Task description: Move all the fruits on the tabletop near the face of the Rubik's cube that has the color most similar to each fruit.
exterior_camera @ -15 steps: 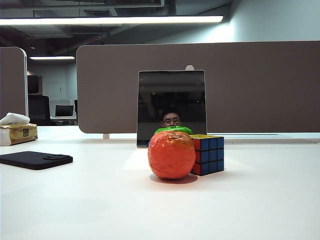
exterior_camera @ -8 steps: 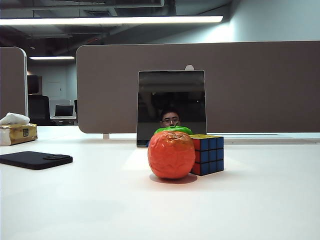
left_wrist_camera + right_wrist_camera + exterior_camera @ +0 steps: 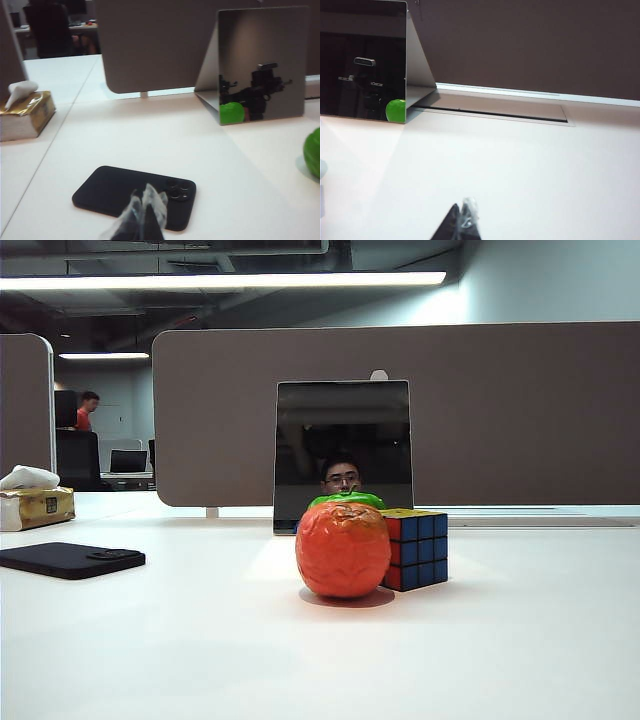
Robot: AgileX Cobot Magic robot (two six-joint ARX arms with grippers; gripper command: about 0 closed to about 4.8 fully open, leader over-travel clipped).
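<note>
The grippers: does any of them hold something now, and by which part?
Nothing is held. The left gripper is shut above the phone; the right gripper is shut over bare table.

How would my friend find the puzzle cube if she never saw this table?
Look at the white table, then at the dark mirror standing at its back. Just in front sits a wrinkly orange fruit, and the puzzle cube touches its right side. It is a small boxy thing, with blue squares, black lines and a yellow top.

No legible text, labels or numbers.
</note>
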